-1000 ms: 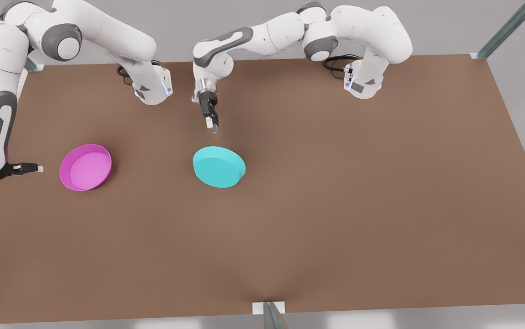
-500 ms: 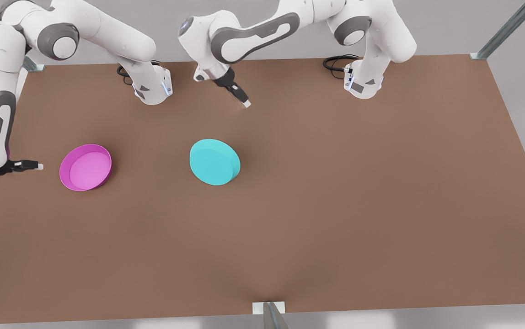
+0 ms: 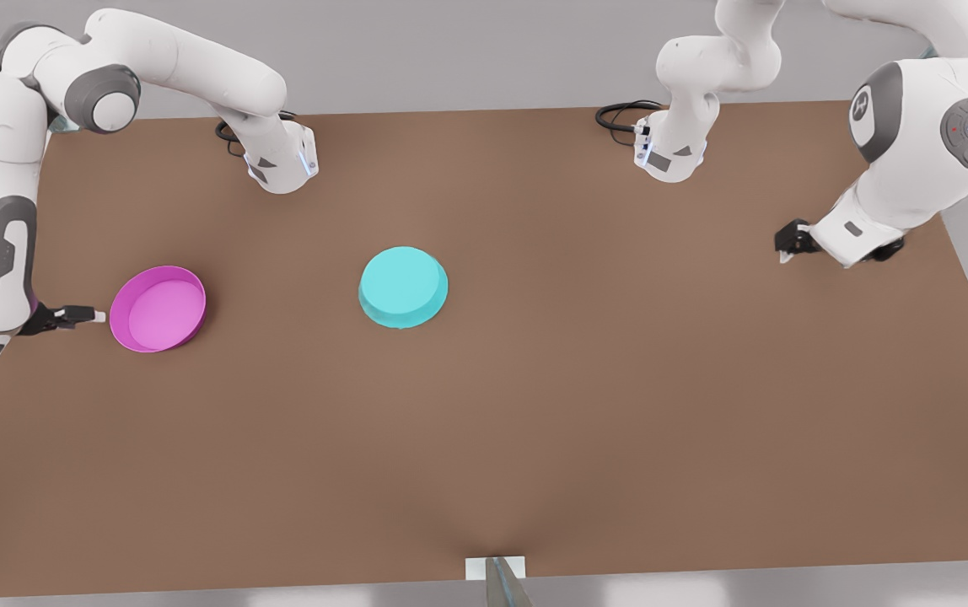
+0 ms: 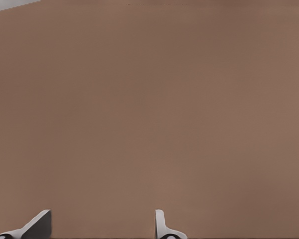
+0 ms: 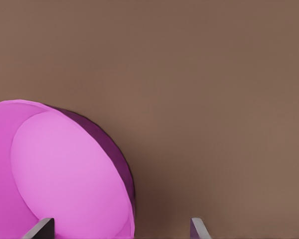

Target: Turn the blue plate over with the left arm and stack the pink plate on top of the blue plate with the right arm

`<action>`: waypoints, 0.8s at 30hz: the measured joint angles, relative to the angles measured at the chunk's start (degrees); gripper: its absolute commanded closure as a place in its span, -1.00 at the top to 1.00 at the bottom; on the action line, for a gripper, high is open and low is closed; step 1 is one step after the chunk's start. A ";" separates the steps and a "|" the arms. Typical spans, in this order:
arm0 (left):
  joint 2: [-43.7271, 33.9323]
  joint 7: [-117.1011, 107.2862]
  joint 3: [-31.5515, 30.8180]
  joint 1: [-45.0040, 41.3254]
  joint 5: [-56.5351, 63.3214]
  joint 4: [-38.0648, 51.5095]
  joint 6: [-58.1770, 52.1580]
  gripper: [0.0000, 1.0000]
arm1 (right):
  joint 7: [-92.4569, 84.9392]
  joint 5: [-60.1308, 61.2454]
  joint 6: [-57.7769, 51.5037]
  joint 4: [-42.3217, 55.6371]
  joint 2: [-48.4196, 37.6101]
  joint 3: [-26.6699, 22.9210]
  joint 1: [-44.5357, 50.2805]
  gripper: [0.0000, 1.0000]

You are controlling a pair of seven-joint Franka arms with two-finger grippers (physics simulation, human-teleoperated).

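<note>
The blue plate (image 3: pixel 404 287) lies upside down near the table's middle, its flat underside up, with no gripper near it. The pink plate (image 3: pixel 158 308) (image 5: pixel 65 174) rests rim up toward the front view's left. My right gripper (image 3: pixel 89 316) (image 5: pixel 119 230) is level with the table just outside the pink plate's rim on the front view's left. It is open, and one fingertip (image 5: pixel 44 226) shows in front of the dish. Far off at the front view's right, my left gripper (image 3: pixel 787 244) (image 4: pixel 99 228) hangs open over bare table.
The brown table (image 3: pixel 535 405) has both arm bases (image 3: pixel 282 164) (image 3: pixel 669 152) bolted along its far edge, with a black cable loop (image 3: pixel 619 114) by each of them. A metal bracket (image 3: pixel 497 569) sits at the middle of the near edge.
The left arm swung away from above the blue plate to the front view's right. The blue plate settled flat, underside up. The right gripper slid closer to the pink plate.
</note>
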 measured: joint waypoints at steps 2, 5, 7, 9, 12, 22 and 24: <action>-2.56 -1.23 -0.02 -0.39 -0.44 -4.94 5.42 1.00 | -2.47 -0.09 -1.97 -0.33 0.31 0.00 0.02 1.00; -2.11 -1.38 -0.28 -0.89 -0.57 -5.03 4.12 1.00 | -4.27 -0.18 -1.36 -0.25 1.96 0.00 0.02 1.00; -1.60 -1.48 -0.28 -0.52 -0.58 -5.19 4.15 1.00 | -4.19 -0.10 -1.11 -0.12 2.70 0.00 0.02 0.98; -1.24 -1.81 -0.28 -0.21 -0.58 -5.19 5.05 1.00 | -4.10 -0.04 -1.11 -0.08 2.90 0.00 0.10 0.73; -1.99 -1.82 -0.28 -0.53 -0.53 -4.89 6.86 1.00 | -3.00 -0.14 -1.03 -0.90 2.50 0.78 0.50 0.58; -2.72 -3.05 -0.37 -0.56 -0.50 -4.49 5.91 1.00 | -3.05 -0.10 6.89 -5.83 0.64 0.81 0.80 0.38; -2.72 -3.05 -0.37 -0.43 -0.50 -4.49 5.91 1.00 | -3.05 -0.10 6.80 -5.96 0.65 1.41 0.74 0.08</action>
